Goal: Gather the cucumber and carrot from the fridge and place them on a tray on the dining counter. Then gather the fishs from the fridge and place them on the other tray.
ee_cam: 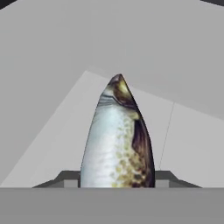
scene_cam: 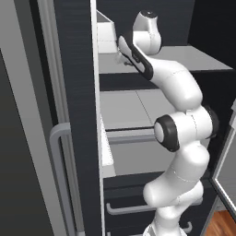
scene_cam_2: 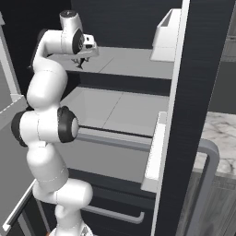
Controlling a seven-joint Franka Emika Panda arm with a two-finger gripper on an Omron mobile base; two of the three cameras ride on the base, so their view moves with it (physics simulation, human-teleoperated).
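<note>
The arm reaches into the open fridge [scene_cam_2: 193,92], its gripper [scene_cam_2: 81,62] hanging just above the upper light grey shelf [scene_cam_2: 133,62]. In the hand view a silver-grey fish [ee_cam: 117,140] with a brown-speckled flank stands up between the two dark finger tips [ee_cam: 65,178], which sit close against its sides; the gripper looks clamped on the fish, though the contact itself is hidden at the bottom edge. In the right base view the fish shows as a small dark shape [scene_cam_2: 81,61] under the hand, right at the shelf surface; whether it touches the shelf or is lifted clear I cannot tell. In the left base view the hand [scene_cam: 125,51] sits over the same shelf, beside the door's inner bin [scene_cam: 107,34]. A second shelf [scene_cam_2: 115,110] lies below, then two drawers with grey bar handles [scene_cam_2: 115,214]. A strip of marble bench [scene_cam_2: 219,143] shows past the door at right
</note>
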